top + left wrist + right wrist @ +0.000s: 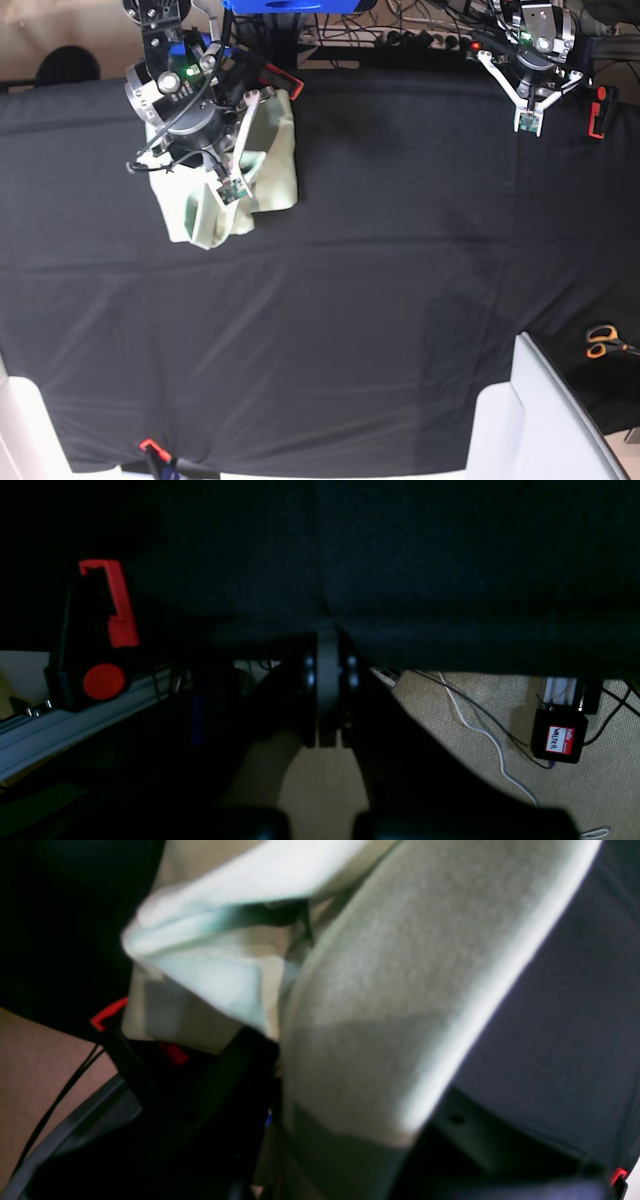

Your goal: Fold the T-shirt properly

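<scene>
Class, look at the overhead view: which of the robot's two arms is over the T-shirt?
The right gripper, at that view's upper left, sits over the mint T-shirt. The left gripper, upper right, is over bare black cloth.

My base camera looks straight down from high over the black cloth (350, 300), taking in both arms at its far edge. My left wrist camera sits above the table's far edge, looking down on the cloth's edge and the floor (575, 790) beyond. My right wrist camera is pressed close against the T-shirt (360, 990), the bundle the base view shows under that arm (270, 170).
</scene>
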Available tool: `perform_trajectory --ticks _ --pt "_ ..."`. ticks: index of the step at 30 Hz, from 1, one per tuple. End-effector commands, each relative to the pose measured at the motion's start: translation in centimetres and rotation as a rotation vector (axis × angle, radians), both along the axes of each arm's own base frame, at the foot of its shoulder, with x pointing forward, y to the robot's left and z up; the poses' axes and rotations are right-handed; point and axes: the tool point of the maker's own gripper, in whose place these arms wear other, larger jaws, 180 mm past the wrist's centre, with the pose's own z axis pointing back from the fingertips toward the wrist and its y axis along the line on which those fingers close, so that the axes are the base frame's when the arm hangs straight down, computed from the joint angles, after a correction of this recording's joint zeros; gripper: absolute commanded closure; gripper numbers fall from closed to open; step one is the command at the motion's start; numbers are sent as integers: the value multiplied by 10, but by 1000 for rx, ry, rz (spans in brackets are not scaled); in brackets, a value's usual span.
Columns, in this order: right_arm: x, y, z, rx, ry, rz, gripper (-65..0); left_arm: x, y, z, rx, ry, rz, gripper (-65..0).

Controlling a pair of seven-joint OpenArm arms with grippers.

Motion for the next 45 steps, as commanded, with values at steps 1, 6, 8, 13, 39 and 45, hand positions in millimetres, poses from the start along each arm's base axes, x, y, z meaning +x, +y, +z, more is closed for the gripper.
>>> perform_trajectory --ticks 1,6,8,13,39,45 --pt "10 4 13 26 -52 -10 -132 3 5 6 19 -21 -2 0" --pt "8 17 16 119 -40 -16 -322 4 5 6 19 -22 -2 0" --pt "3 28 15 196 -6 -17 -371 4 5 6 19 -22 -2 0" --pt "0 47 20 321 21 -16 -467 4 5 6 19 -22 -2 0" --pt "16 -90 13 230 -100 -370 0 41 -141 23 -863 -97 -110 -275" --pt "9 -88 9 217 -82 -337 0 74 -193 47 -1124 -143 -177 -544"
